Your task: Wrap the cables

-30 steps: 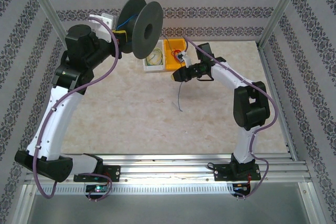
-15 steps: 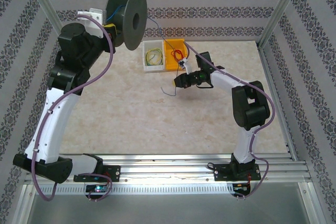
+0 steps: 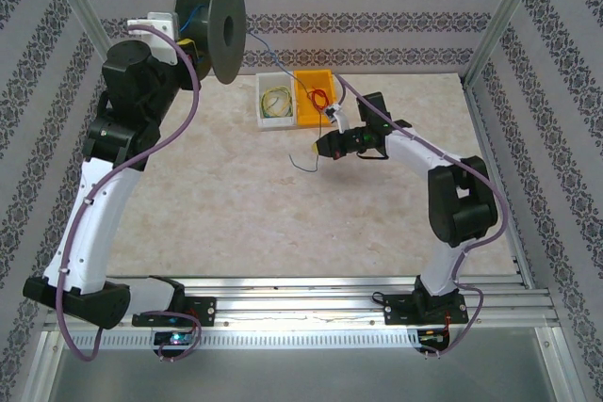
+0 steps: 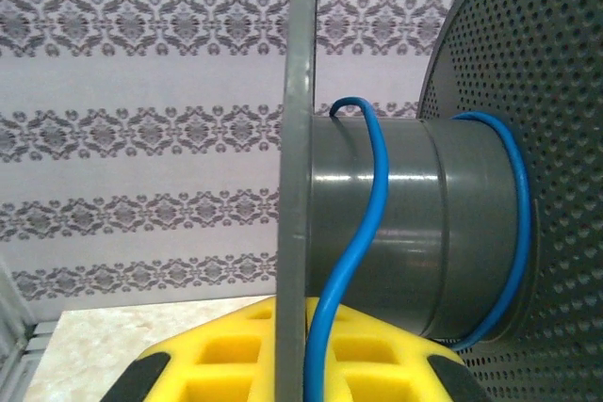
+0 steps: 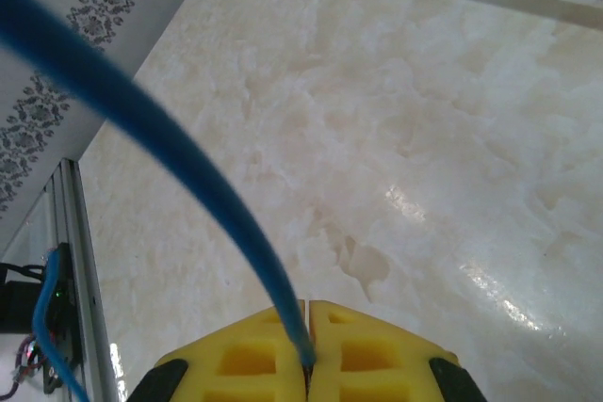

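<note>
L gripper (image 4: 300,357): clamped on flange of spool (image 3: 215,24), held high.
Cable (image 4: 363,223): blue, about a turn round the hub; runs from spool down-right to R gripper.
R gripper (image 5: 308,364): pads together on cable, short tail dangling below.
Key relation: spool lies up-left of R gripper; cable's long axis follows that line; R nearer free end.

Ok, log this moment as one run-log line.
left end effector: shut on dark grey plastic spool | right end effector: shut on thin blue cable | cable: looped on spool hub | stage: wrapping unfinished
</note>
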Tool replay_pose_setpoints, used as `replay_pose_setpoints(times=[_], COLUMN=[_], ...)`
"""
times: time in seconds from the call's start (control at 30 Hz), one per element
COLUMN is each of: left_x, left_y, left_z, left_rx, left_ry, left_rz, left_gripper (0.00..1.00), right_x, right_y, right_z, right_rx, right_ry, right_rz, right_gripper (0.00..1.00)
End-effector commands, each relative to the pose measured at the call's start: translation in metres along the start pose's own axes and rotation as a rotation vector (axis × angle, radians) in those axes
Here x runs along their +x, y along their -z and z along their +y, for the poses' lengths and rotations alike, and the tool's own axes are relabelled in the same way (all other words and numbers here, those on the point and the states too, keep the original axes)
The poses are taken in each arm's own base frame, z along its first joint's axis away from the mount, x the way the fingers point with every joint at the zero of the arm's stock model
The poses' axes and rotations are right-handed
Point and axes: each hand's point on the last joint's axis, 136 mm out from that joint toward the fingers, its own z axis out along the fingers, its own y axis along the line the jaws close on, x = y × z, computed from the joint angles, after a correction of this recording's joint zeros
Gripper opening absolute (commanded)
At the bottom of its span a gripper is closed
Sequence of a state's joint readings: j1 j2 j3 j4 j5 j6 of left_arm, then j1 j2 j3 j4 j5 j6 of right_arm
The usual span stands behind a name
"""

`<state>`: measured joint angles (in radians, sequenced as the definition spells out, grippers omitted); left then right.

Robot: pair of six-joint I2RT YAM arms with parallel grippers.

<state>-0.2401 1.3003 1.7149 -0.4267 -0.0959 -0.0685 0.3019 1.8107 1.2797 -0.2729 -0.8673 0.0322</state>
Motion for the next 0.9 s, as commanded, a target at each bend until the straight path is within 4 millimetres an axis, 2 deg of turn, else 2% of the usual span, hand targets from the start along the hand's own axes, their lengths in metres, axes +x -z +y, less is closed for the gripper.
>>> replay_pose_setpoints(times=[0.0,0.1,0.23,0.43,0.6,0.67,0.87], left_x=[-0.037,-0.029,-0.017,0.009,0.043,0.056,0.096], left_y=[0.003,-0.010,-0.029,-0.061,-0.083,-0.090,-0.105], left_z=[0.023,0.031,0.038,0.036,0.035,0.034,0.027], left_rx=[-0.121,-0.173,-0.229,-0.247,-0.260,-0.263,-0.251], left_ry=[0.070,0.102,0.132,0.127,0.096,0.073,-0.008], left_rz=[-0.116,-0.091,-0.047,0.043,0.140,0.180,0.311], left_gripper=[0.00,0.00,0.00,0.00,0.00,0.00,0.00], right_x=[0.031,0.052,0.070,0.072,0.054,0.041,-0.001], right_y=[0.002,-0.002,-0.006,-0.004,0.006,0.014,0.042], right_z=[0.023,0.046,0.080,0.151,0.200,0.216,0.250], right_rx=[0.015,0.035,0.033,-0.008,-0.010,-0.013,0.004], right_ry=[0.025,0.079,0.162,0.345,0.500,0.551,0.688], right_rz=[0.121,0.234,0.332,0.415,0.409,0.379,0.267], right_gripper=[0.00,0.00,0.00,0.00,0.00,0.00,0.00])
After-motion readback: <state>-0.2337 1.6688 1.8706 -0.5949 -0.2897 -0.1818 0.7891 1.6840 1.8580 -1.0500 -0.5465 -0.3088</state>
